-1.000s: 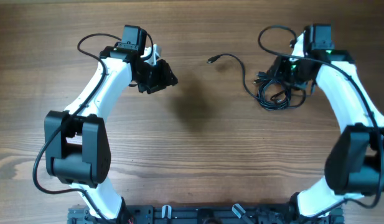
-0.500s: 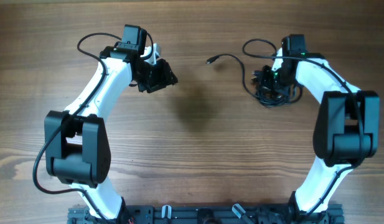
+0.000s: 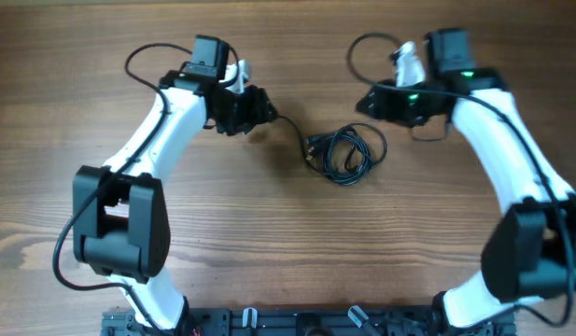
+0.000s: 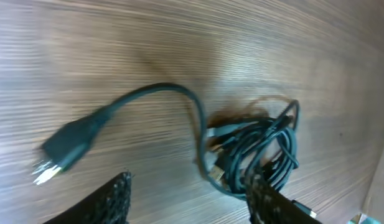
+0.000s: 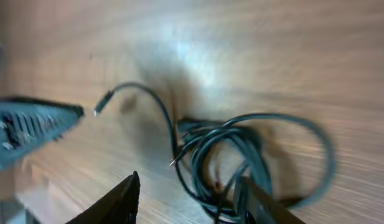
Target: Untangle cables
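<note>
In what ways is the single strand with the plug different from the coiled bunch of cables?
The single strand runs in one open curve; the coiled bunch is looped over itself in rings. The strand's plug lies apart, silver tip showing, near the left end effector; the bunch's ends are mixed among its loops. Both are thin, black, on the table.

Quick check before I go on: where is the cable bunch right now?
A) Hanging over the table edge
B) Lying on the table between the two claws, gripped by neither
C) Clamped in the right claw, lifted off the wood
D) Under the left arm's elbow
B: the overhead view shows the cable bunch lying on the table between the left claw and the right claw. Both wrist views show the fingers apart with nothing pinched.
</note>
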Motion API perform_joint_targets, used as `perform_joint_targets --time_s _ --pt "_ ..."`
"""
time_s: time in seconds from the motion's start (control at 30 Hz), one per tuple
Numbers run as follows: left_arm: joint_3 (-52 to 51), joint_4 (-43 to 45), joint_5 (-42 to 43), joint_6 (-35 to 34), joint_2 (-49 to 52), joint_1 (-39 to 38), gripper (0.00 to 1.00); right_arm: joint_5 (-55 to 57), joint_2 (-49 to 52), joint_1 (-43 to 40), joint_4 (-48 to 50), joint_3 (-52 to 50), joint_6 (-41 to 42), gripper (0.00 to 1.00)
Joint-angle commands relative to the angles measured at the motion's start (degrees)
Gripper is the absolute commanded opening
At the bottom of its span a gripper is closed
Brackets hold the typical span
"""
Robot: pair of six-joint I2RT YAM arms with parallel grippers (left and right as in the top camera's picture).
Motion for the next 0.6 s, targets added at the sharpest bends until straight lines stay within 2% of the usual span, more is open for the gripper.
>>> perform_joint_targets --time_s 0.0,0.13,0.3,0.4,0.57 --pt "4.07 1.46 -1.16 0.74 0.72 -5.57 0.66 2.03 0.39 -3.17 -0.46 0.52 -0.48 0.52" --pt "5.44 5.49 -4.09 3.91 1.05 -11.52 0.7 2.05 0.42 -5.27 -0.33 0.5 -0.68 0.52" --pt "5.44 14.78 -6.91 5.07 8.68 -18.01 0.64 2.97 0.42 -5.27 -1.53 0.42 -0.76 0.52" --pt "5.44 18.93 -7.5 5.25 10.91 -19.96 0.64 3.17 0.42 -5.27 -2.21 0.42 -1.66 0.52" --pt "5.42 19.96 -11.37 5.25 14.43 -22.34 0.58 4.22 0.42 -5.27 -2.82 0.42 -1.92 0.52"
